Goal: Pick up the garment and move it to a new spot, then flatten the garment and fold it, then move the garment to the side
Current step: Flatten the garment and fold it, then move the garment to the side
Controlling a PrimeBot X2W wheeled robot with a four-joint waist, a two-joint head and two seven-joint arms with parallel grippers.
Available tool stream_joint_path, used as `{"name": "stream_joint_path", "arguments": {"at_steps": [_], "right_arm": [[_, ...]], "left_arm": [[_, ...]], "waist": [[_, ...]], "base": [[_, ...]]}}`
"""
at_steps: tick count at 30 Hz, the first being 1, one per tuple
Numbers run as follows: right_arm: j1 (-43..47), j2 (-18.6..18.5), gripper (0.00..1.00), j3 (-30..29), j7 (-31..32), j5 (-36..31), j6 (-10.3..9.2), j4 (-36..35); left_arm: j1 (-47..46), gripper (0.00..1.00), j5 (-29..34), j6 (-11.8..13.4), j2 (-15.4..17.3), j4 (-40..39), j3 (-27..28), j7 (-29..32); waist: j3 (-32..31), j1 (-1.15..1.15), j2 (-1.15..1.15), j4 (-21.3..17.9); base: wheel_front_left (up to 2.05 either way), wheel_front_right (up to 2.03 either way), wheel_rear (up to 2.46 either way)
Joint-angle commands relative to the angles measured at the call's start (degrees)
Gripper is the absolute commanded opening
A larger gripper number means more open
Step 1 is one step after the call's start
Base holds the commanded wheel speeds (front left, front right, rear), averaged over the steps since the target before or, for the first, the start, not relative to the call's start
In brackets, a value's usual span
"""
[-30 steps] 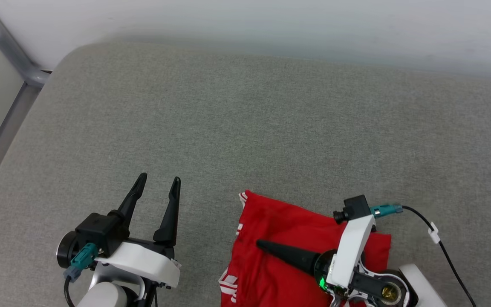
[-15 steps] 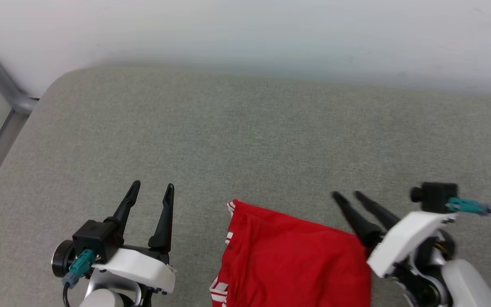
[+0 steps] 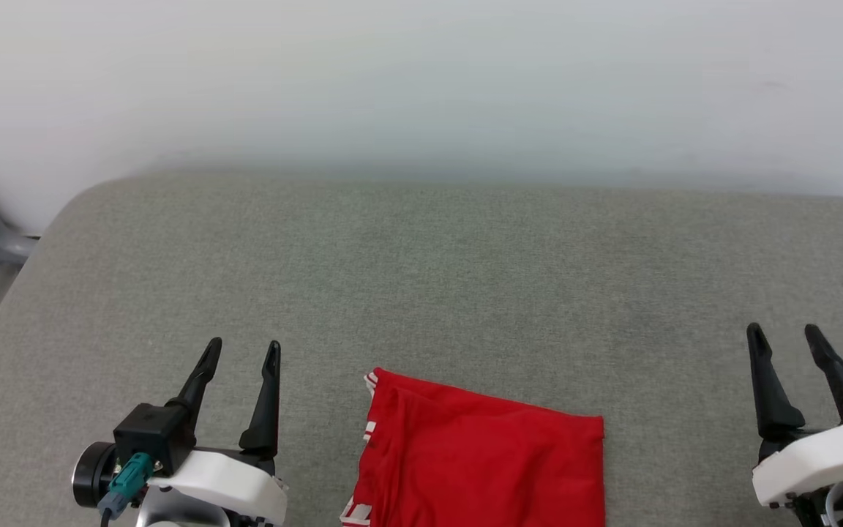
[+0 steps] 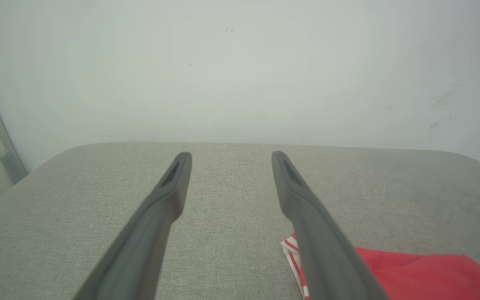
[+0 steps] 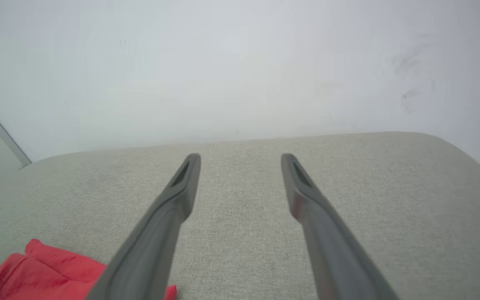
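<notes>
- Nearest me, the garment (image 3: 480, 461) lies as a compact red rectangle on the grey cushion (image 3: 421, 278). Its striped trim runs along its left edge, and its near part runs off the bottom of the head view.
- I judge flattening and folding done. Whether this spot counts as "the side" I cannot tell, so the last move may be left.
- My left pincer (image 3: 244, 344) hovers just left of it, fingers spread, holding nothing.
- My right pincer (image 3: 783, 330) hangs well apart on the right, likewise spread and empty. Both point toward the wall (image 3: 421, 88).
</notes>
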Motion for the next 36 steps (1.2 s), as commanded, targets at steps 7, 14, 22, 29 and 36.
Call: {"name": "stream_joint_path", "arguments": {"at_steps": [7, 14, 22, 29, 36], "right_arm": [[5.40, 1.04, 1.00, 1.30, -1.79, -5.33, -0.03, -4.91], [9.24, 2.54, 1.00, 2.11, -0.39, -6.40, -0.03, -8.07], [9.65, 3.33, 1.00, 1.80, 0.77, -6.55, -0.03, -9.66], [9.83, 3.31, 1.00, 1.01, 3.61, -7.26, -0.03, -9.53], [10.85, 1.31, 1.00, -1.21, 17.85, 0.54, -0.03, -5.53]], "left_arm": [[1.48, 1.00, 0.43, 0.78, 0.63, 0.78, 0.00, -0.33], [2.65, 1.00, 0.79, 0.83, 0.84, 1.95, 0.08, -0.36], [2.82, 1.00, 1.12, 0.62, 0.51, 2.19, 0.51, -0.39], [1.61, 1.00, 1.55, 0.10, -0.05, 1.92, 0.98, -0.39], [-0.26, 1.00, 2.57, -0.88, -1.22, 1.04, 1.77, -0.33]], "waist": [[-1.35, 0.01, 0.00, -1.50], [-1.68, 0.01, 0.00, -2.49], [-1.79, 0.01, 0.00, -2.49], [-1.33, 0.01, 0.00, -1.63], [0.88, 0.01, 0.00, 0.65]], "base": [[0.00, 0.00, 0.00], [0.00, 0.00, 0.00], [0.00, 0.00, 0.00], [0.00, 0.00, 0.00], [0.00, 0.00, 0.00]]}}
